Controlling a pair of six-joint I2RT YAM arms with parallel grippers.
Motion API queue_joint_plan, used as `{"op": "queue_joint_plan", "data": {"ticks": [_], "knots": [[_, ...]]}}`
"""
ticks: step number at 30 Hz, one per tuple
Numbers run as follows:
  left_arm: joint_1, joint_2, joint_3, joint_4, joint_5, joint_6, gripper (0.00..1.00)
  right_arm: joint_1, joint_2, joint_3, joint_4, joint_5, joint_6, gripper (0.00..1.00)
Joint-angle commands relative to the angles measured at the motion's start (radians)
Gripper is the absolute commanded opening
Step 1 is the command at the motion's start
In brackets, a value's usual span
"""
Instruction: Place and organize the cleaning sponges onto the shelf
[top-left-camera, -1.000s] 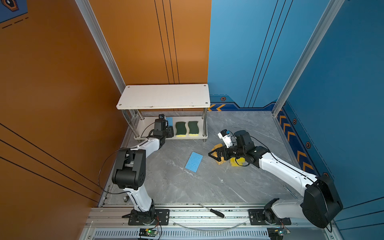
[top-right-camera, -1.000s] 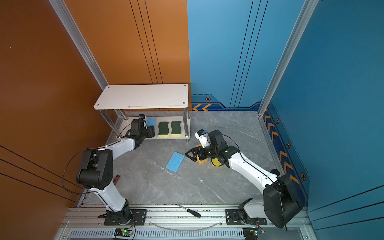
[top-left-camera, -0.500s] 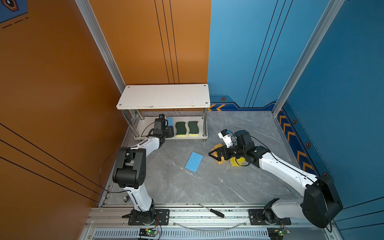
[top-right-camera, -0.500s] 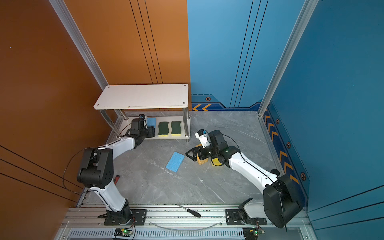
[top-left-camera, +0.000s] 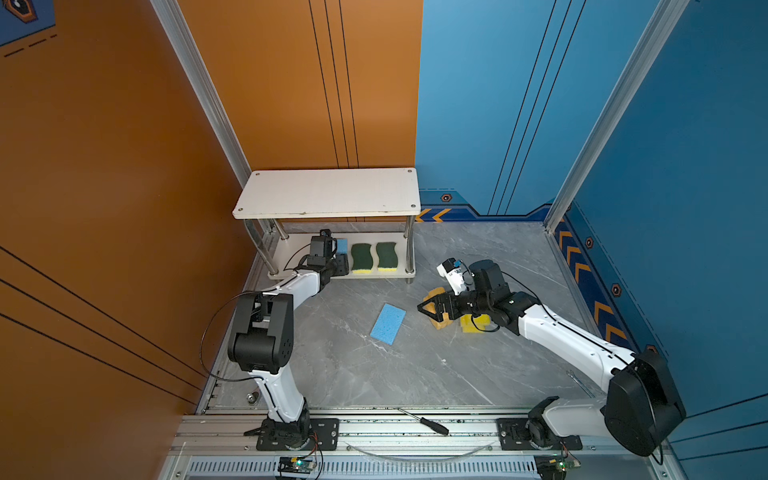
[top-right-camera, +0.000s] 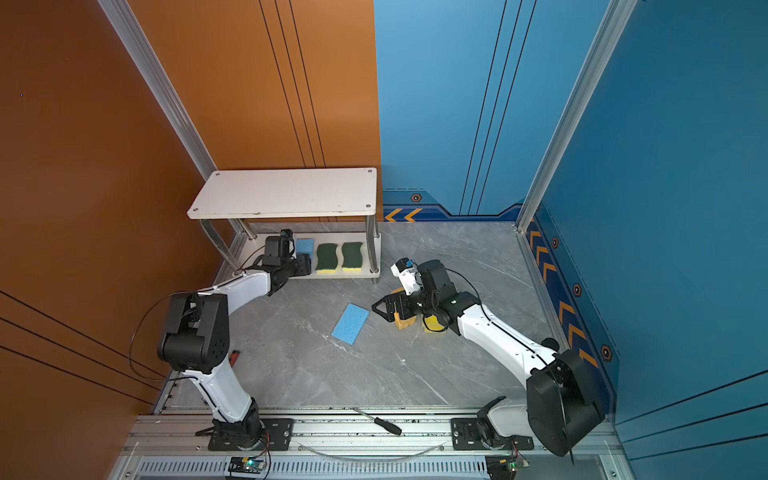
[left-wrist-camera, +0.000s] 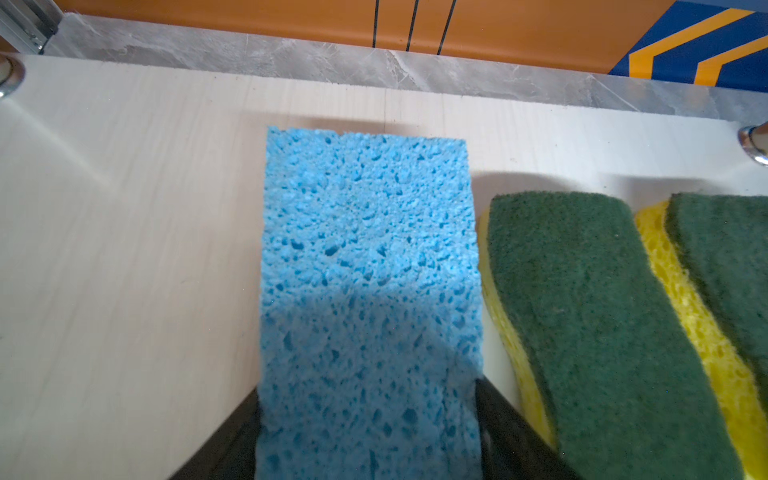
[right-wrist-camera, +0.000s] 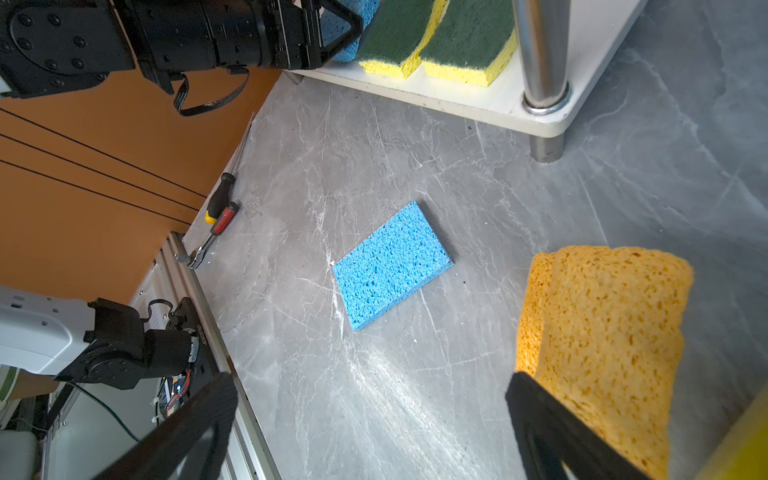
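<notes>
The shelf (top-left-camera: 328, 193) stands at the back left, and its lower board (left-wrist-camera: 124, 208) carries two wavy green-on-yellow sponges (top-left-camera: 360, 257) (top-left-camera: 386, 257) side by side. My left gripper (left-wrist-camera: 368, 436) reaches onto that board. It is shut on a light blue sponge (left-wrist-camera: 370, 249) that lies flat next to the green ones. A second light blue sponge (top-left-camera: 387, 323) lies on the floor. My right gripper (right-wrist-camera: 365, 415) hangs open low over the floor with nothing between its fingers. An orange sponge (right-wrist-camera: 602, 332) sits just outside one finger, and a yellow sponge (top-left-camera: 471, 324) lies behind it.
A chrome leg (right-wrist-camera: 540, 62) stands at the shelf's front right corner. The shelf's top board (top-right-camera: 286, 193) is bare. One screwdriver (top-left-camera: 432, 426) lies on the front rail, and two more tools (right-wrist-camera: 220, 203) lie by the orange wall. Walls enclose the grey floor (top-left-camera: 415, 374).
</notes>
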Motion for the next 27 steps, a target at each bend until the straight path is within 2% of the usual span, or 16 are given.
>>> {"op": "queue_joint_plan", "data": {"ticks": [1, 27], "knots": [[0.009, 0.020, 0.040, -0.032, 0.018, 0.003, 0.71, -0.006, -0.013, -0.004, -0.008, 0.005, -0.009, 1.00], [0.010, 0.034, 0.056, -0.058, 0.005, -0.007, 0.80, -0.012, -0.030, -0.024, -0.007, 0.008, -0.009, 1.00]]}}
